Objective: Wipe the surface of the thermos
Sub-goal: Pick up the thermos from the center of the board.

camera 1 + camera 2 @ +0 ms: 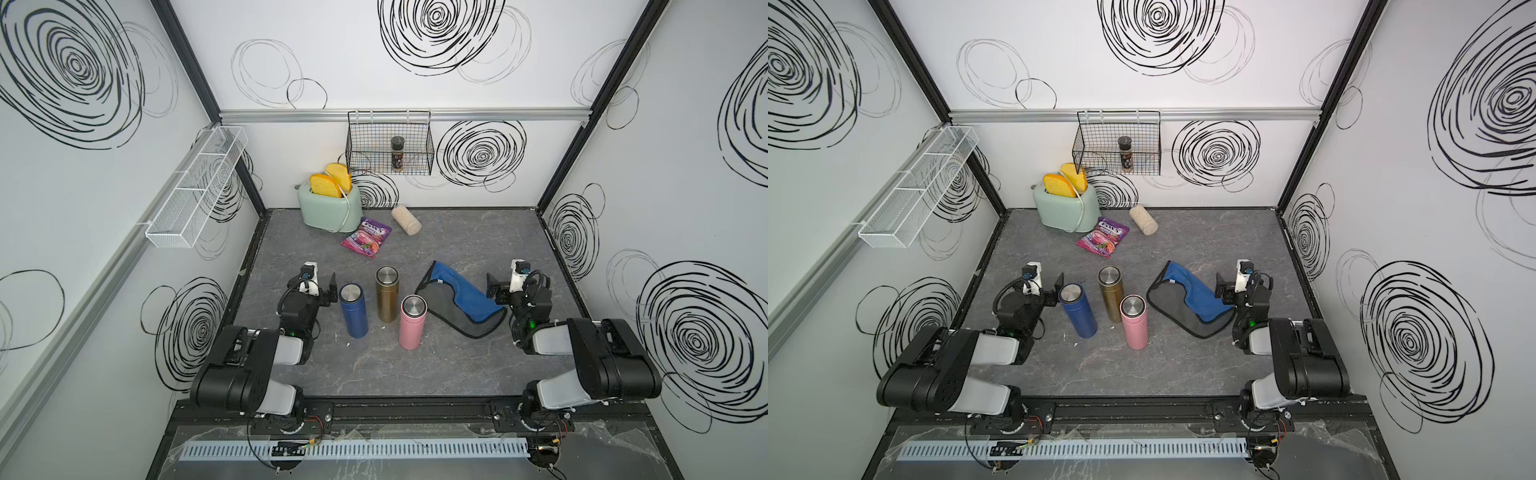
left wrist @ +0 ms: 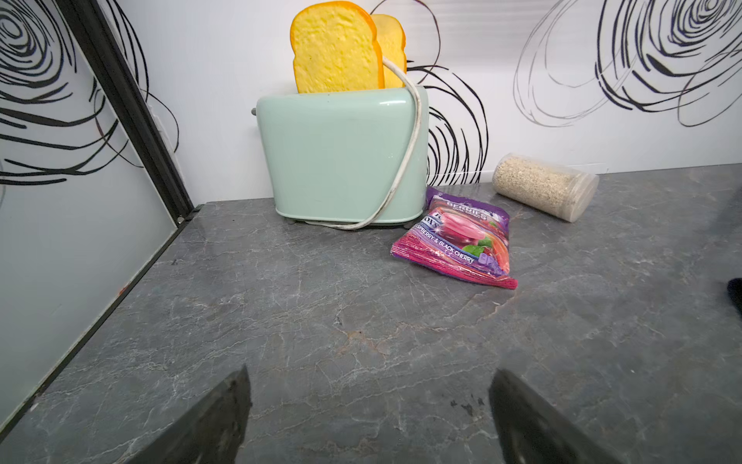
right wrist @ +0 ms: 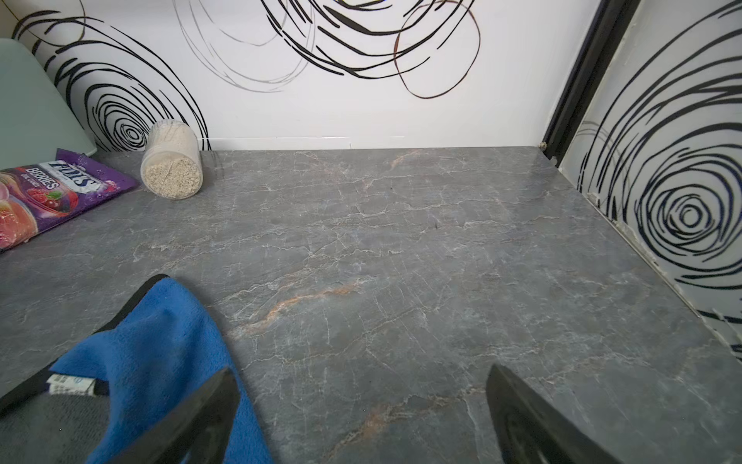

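Where thermoses stand: blue thermos (image 1: 353, 311), gold thermos (image 1: 387, 296), pink thermos (image 1: 412, 323), upright between both grippers.
Left gripper (image 2: 369, 377): jaws apart, empty, just beside blue thermos.
Right gripper (image 3: 357, 375): jaws apart, empty, at blue-grey cloth (image 1: 455, 301) edge.

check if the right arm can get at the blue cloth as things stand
Probably yes. The right end effector stands open and empty, and the cloth lies on the table right beside it, with nothing between them. The pink bottle stands on the cloth's far side, out of the way.
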`<state>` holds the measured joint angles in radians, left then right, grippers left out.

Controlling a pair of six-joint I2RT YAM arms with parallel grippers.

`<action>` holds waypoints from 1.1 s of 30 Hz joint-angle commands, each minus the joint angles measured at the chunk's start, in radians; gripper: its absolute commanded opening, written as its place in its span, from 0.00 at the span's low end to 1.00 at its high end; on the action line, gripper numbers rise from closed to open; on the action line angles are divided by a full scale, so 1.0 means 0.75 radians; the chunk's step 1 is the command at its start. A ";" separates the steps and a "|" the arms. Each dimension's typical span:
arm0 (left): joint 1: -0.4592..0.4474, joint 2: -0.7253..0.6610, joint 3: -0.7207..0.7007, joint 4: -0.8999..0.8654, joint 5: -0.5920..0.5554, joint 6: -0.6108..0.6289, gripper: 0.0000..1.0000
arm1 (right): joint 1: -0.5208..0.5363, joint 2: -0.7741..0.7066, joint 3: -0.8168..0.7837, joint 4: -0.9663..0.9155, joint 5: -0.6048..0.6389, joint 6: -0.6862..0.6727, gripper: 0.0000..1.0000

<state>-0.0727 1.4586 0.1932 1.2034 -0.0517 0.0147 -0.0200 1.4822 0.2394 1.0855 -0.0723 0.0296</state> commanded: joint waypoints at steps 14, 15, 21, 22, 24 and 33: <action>0.015 0.006 0.031 0.076 -0.039 -0.020 0.97 | -0.009 0.013 0.027 0.044 -0.014 -0.003 0.98; 0.019 0.006 0.031 0.077 -0.035 -0.021 0.97 | -0.010 0.013 0.027 0.044 -0.014 -0.003 0.98; -0.070 -0.147 0.089 -0.142 -0.132 0.048 0.97 | -0.008 -0.091 0.042 -0.024 0.043 -0.007 0.98; -0.089 -0.191 0.104 -0.196 -0.161 0.061 0.97 | -0.008 -0.170 0.090 -0.208 0.070 0.014 0.98; -0.103 -0.251 0.106 -0.237 -0.202 0.063 0.97 | -0.010 -0.289 0.213 -0.533 0.190 0.151 0.98; -0.189 -0.336 0.242 -0.574 -0.451 -0.105 0.97 | -0.018 -0.469 0.478 -1.271 0.058 0.625 0.98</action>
<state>-0.1852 1.2350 0.3225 0.8742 -0.2882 -0.0055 -0.0322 1.1561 0.5907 0.3912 0.0433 0.3649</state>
